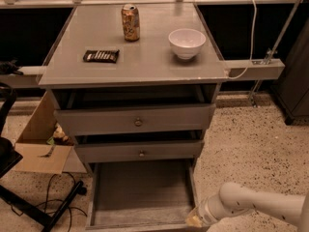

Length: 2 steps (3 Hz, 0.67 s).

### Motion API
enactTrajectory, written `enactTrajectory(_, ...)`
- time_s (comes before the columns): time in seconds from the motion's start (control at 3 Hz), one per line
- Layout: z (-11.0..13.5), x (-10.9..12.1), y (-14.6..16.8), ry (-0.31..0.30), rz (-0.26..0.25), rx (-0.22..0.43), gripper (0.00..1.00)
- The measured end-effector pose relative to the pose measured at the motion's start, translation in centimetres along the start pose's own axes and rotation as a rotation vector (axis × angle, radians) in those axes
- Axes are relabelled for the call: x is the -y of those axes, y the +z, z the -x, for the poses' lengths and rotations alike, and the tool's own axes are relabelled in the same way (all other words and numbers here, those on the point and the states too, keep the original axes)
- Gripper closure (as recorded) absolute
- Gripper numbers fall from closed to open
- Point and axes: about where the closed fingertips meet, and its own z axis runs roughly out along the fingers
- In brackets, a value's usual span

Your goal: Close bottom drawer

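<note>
The bottom drawer [140, 190] of the grey cabinet is pulled far out, and its long flat grey inside shows. Its front panel lies at the bottom edge of the camera view and its knob is out of view. My gripper [194, 220] comes in from the lower right on a white arm [256, 207]. It sits at the drawer's front right corner, low by the floor. Above the bottom drawer, the middle drawer [140, 151] and the top drawer [135, 120] each stand slightly out.
On the cabinet top [149, 62] are a soda can [130, 22], a white bowl [187, 42] and a dark snack bar [101, 56]. A cardboard box [41, 139] and black stand legs [29, 202] are on the left. Speckled floor [251, 149] lies to the right.
</note>
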Motion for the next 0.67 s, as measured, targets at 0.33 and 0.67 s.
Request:
enactTrajectory(0.33,0.0,0.0,-0.1,-0.001,-0.001,-0.001,0.88)
enactTrajectory(0.67,-2.5,0.2,1.9,0.022,-0.007,-0.033,1.0)
